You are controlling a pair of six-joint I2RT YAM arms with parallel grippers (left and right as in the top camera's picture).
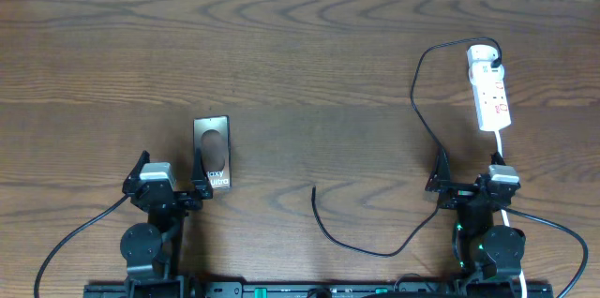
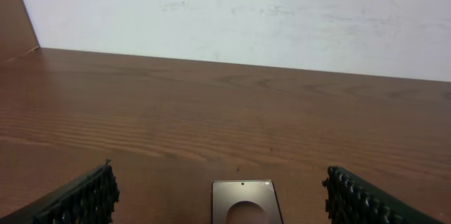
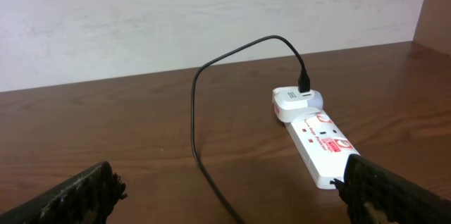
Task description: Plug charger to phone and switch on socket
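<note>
A dark wooden table (image 1: 300, 45) with a marked grain is seen carrying three things. A white socket (image 1: 490, 92) with red markings is laid flat on it. A white adapter (image 1: 482, 54) is seated at the socket's far end. From it the black charger cable (image 3: 194, 120) is led in a loop to the socket's left and then along the wood, its free tip left lying well to the socket's left. The phone (image 1: 212, 155) is laid flat farther left still, apart from that tip. A white cord (image 1: 500, 143) is run from the socket's near end.
</note>
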